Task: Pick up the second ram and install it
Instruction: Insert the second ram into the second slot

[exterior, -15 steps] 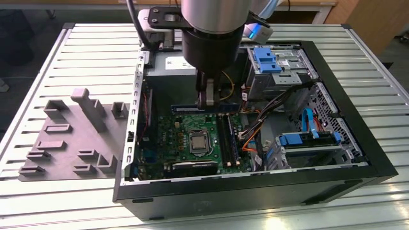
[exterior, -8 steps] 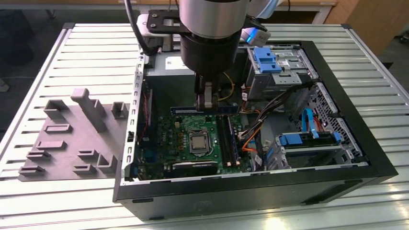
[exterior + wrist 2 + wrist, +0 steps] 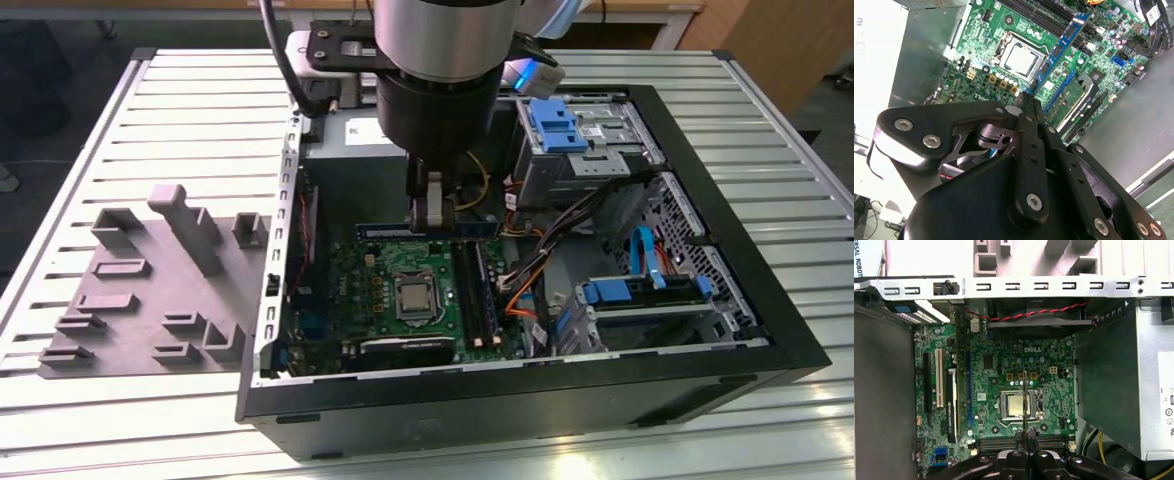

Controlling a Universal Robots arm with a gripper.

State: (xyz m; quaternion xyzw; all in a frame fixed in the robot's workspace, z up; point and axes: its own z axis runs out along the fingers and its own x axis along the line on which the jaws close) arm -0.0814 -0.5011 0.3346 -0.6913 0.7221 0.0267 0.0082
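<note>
Jaws are pressed together on the ram (image 3: 1061, 47) and pinch its flat faces, near the middle of its length judging by the exterior view. The gripper (image 3: 427, 212) ends in two narrow black fingers (image 3: 1029, 150), bar-shaped and studded with screw heads, which meet tip to tip.

The ram is a thin, flat stick with a blue-green board and a row of dark chips. In the first wrist view it is seen edge-on as a hairline (image 3: 1025, 400). It hangs inside the case (image 3: 534, 400), over the green board (image 3: 387, 265) and close to the square, shiny CPU (image 3: 1019, 405). It is not seated in anything.

My reading is that picking up is done and the step in hand is bringing the stick to the slots (image 3: 478, 295). These are long black plastic channels beside the CPU. The stick appears to lie across their run, so seating it calls for:
- a turn to bring its long edge parallel to a free slot;
- a level descent;
- even downward pressure, since so thin a board would flex or jam if tilted.

Outside the case, on the exterior view's left, the grey blocky tray (image 3: 147, 290) sits on the ribbed metal table (image 3: 200, 110).
</note>
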